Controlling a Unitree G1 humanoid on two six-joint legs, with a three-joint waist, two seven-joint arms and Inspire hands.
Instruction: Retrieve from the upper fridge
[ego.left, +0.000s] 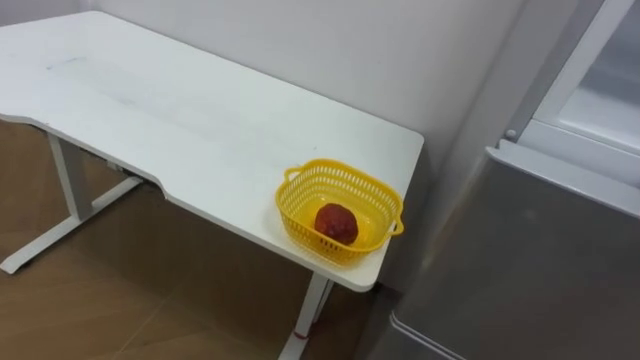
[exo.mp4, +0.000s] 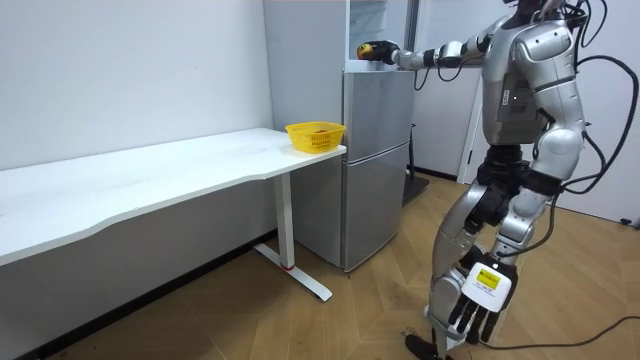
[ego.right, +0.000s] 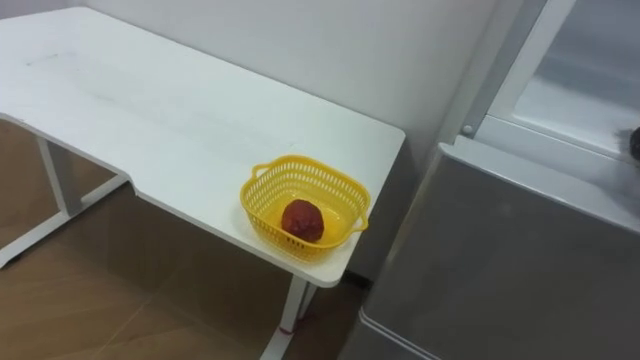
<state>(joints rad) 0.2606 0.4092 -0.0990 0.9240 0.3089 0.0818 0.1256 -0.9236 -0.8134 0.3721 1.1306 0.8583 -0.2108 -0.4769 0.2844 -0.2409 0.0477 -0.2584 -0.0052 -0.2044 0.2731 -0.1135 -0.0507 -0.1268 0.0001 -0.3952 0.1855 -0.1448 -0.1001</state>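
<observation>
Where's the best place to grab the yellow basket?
Probably by the little loop handles at opposite ends of the rim of the basket, coming down from above. It stands upright near the corner of the table, and keeping it level should keep the red fruit from rolling out.

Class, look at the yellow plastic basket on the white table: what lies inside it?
Inside the yellow plastic mesh basket lies one dark red round fruit. The basket floor beneath it is bare.
</observation>
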